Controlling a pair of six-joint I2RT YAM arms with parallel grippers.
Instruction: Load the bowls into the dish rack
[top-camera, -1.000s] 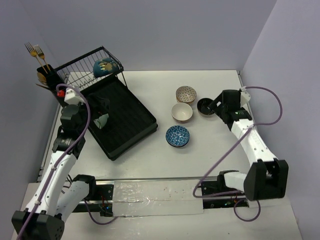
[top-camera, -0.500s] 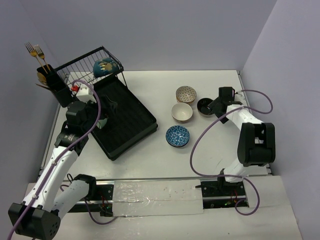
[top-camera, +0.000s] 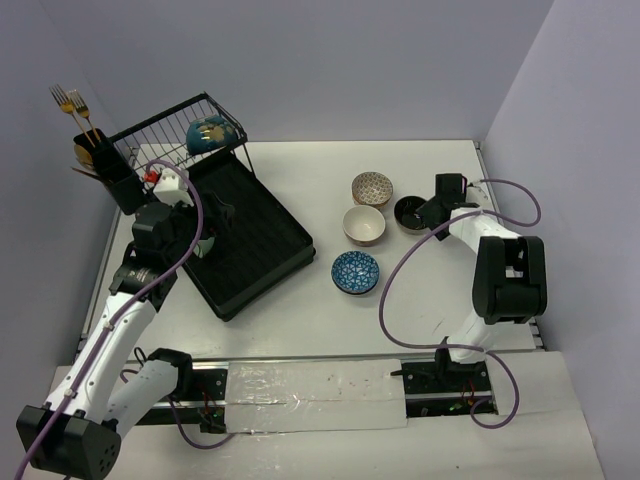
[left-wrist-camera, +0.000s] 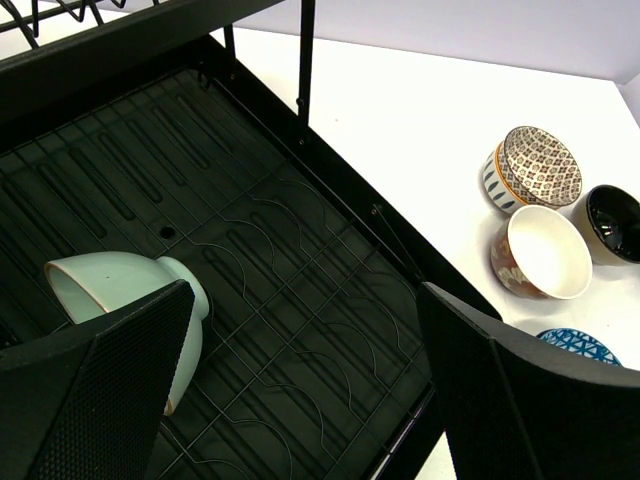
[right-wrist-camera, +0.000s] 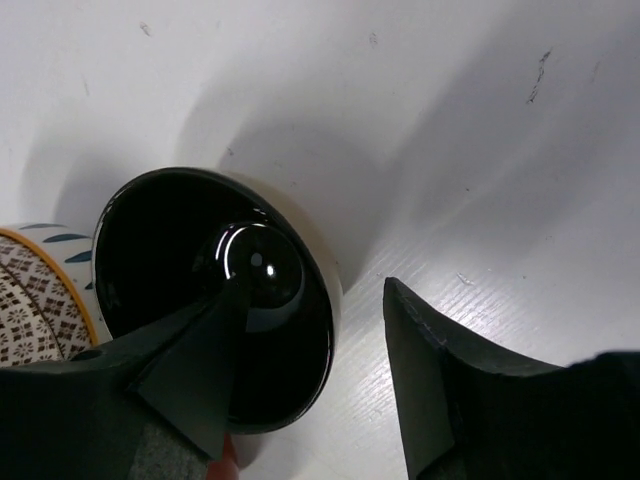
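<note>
- Done: two bowls sit in the rack (top-camera: 262, 232), a teal bowl (top-camera: 212, 133) in the wire basket and a mint bowl (left-wrist-camera: 130, 300) on its tray.
- Left on the desk (top-camera: 430, 300): black bowl (right-wrist-camera: 170, 250), dotted bowl (top-camera: 372, 187), cream bowl (top-camera: 364, 224), blue bowl (top-camera: 355, 271).
- Right fingers (right-wrist-camera: 450, 380) are spread astride the black bowl's rim.
- Left fingers (left-wrist-camera: 520, 400) are spread wide and empty.

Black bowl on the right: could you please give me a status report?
Right gripper open, astride rim of black bowl. Left gripper open over dish rack, mint bowl inside. Patterned bowl crowds it.

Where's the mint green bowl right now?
In the left wrist view, the mint green bowl lies tipped on its side at the left of the dish rack tray, beside the open left gripper.
</note>
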